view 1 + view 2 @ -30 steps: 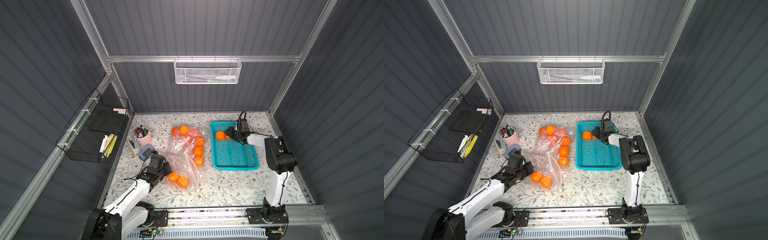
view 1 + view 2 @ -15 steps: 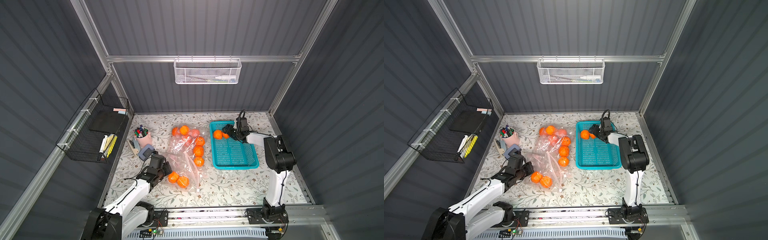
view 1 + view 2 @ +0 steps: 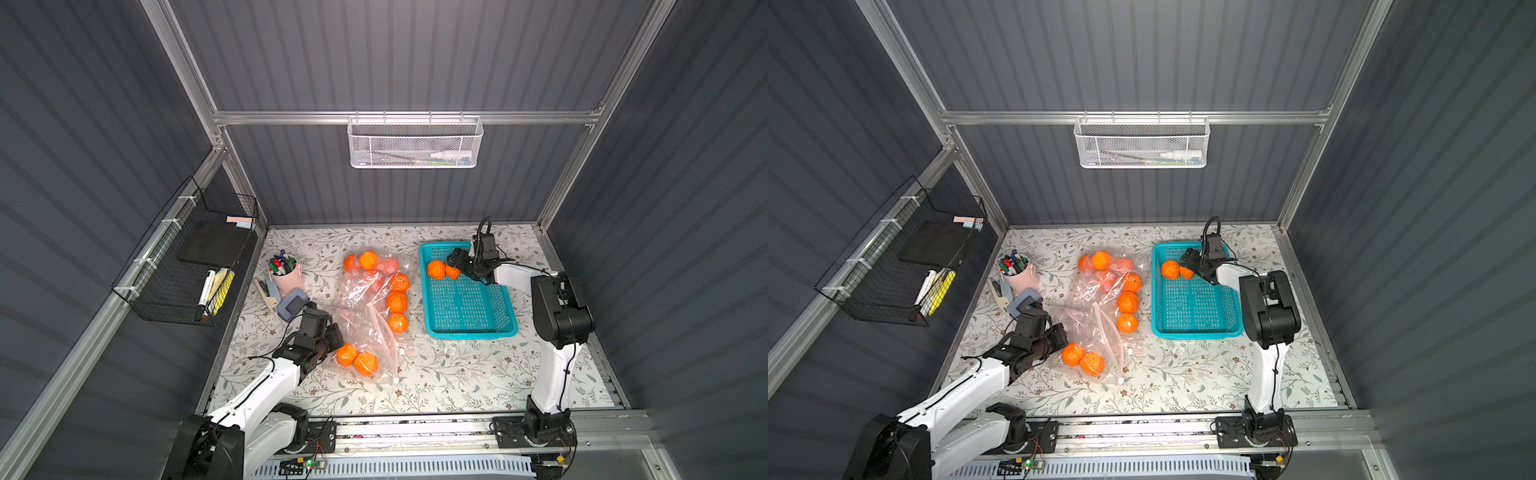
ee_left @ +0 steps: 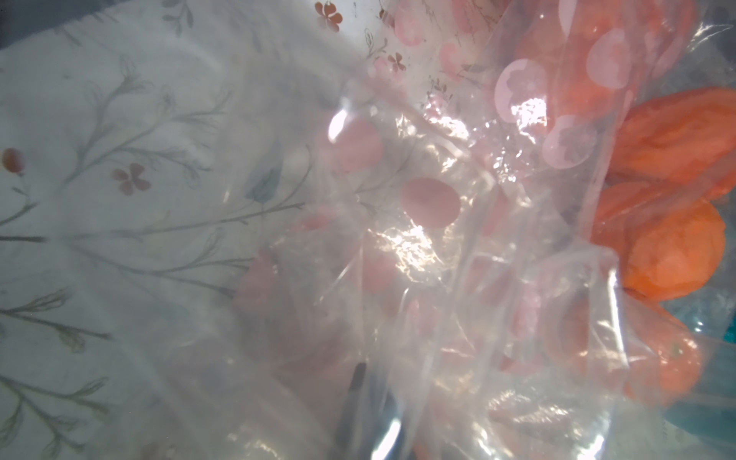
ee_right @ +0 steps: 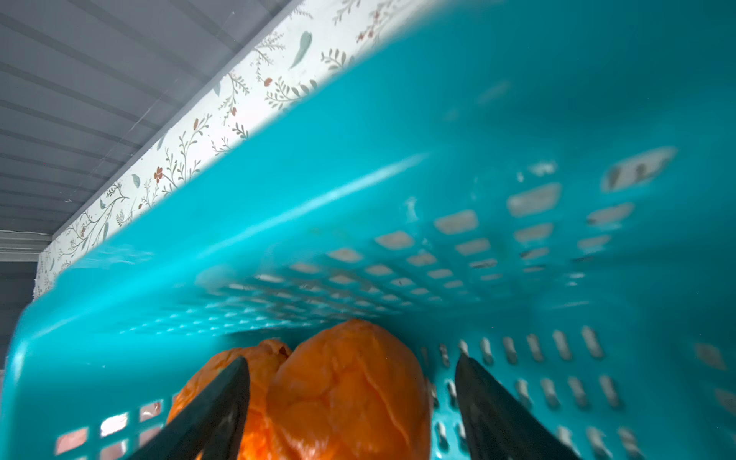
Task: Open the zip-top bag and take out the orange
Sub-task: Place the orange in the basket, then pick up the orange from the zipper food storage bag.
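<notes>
Status: right gripper (image 3: 456, 269) sits low in the teal perforated plastic basket (image 3: 469, 332) at 2 o'clock on the floral-print tabletop (image 3: 457, 374), in the basket's 11 o'clock corner. Jaws are spread wide and grip nothing. The wrinkled orange (image 5: 346, 390) lies between them on the basket floor, with a gap showing on one side in the right wrist view. A second orange (image 3: 435, 269) touches it at its 9 o'clock.

Left gripper (image 3: 334, 341) at 8 o'clock is closed tight and looks pinched on the film of the clear pink-dotted zip-top bag (image 3: 365, 332). Its wrist view is all plastic, so the exact bite is unclear. Two more oranges (image 3: 347, 354) sit in that bag just beside the gripper, and the white zip strips (image 3: 384, 332) are parted toward 3 o'clock.

Step in hand reads as the drop-off. To do it well:
- Retract straight up with jaws wide — any sideways drift and a pad rolls the fruit.
- Mind the basket wall at 12 o'clock, close to the gripper.
- Clear the rim fully before swinging toward 8 o'clock.
- Left pinch should hold so the mouth is open for the next reach — the film looks slippery and may creep.
</notes>
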`<action>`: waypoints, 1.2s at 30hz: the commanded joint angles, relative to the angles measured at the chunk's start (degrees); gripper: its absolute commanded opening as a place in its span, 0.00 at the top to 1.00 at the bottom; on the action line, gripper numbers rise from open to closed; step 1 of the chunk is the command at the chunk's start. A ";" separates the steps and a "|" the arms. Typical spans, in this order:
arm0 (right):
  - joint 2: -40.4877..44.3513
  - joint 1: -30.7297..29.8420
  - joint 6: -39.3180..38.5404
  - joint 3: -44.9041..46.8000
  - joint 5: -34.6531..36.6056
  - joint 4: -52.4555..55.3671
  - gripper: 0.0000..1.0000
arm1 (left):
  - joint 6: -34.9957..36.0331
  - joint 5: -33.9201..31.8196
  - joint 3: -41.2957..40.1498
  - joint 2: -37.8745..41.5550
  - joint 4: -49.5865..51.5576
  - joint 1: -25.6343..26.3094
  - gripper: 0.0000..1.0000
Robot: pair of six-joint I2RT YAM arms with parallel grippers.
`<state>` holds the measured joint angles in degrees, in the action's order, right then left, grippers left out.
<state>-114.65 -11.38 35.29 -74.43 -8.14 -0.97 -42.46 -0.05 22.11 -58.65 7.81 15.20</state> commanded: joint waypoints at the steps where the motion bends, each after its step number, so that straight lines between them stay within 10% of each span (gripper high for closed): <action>1: 6.71 0.39 -4.24 -0.21 2.74 3.35 0.21 | 1.08 0.36 0.94 0.12 0.76 -0.30 1.00; 12: 35.13 -12.84 -21.33 21.92 -24.19 1.16 0.56 | 0.95 0.43 0.92 0.73 0.71 -0.26 1.00; 22: 29.33 -33.62 -29.73 24.62 -22.83 1.39 0.90 | 0.97 0.19 0.98 0.47 0.80 -0.26 1.00; 31: 19.35 -38.64 -30.11 19.87 -26.07 0.86 0.91 | 0.83 0.12 0.92 0.56 0.80 -0.21 1.00; 36: 14.44 -41.27 -31.13 17.04 -28.50 -0.37 0.66 | 0.74 0.02 0.83 0.56 0.89 -0.25 1.00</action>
<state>-97.97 -51.31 6.11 -55.61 -34.06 -0.56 -42.46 -0.05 22.11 -58.63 7.81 15.20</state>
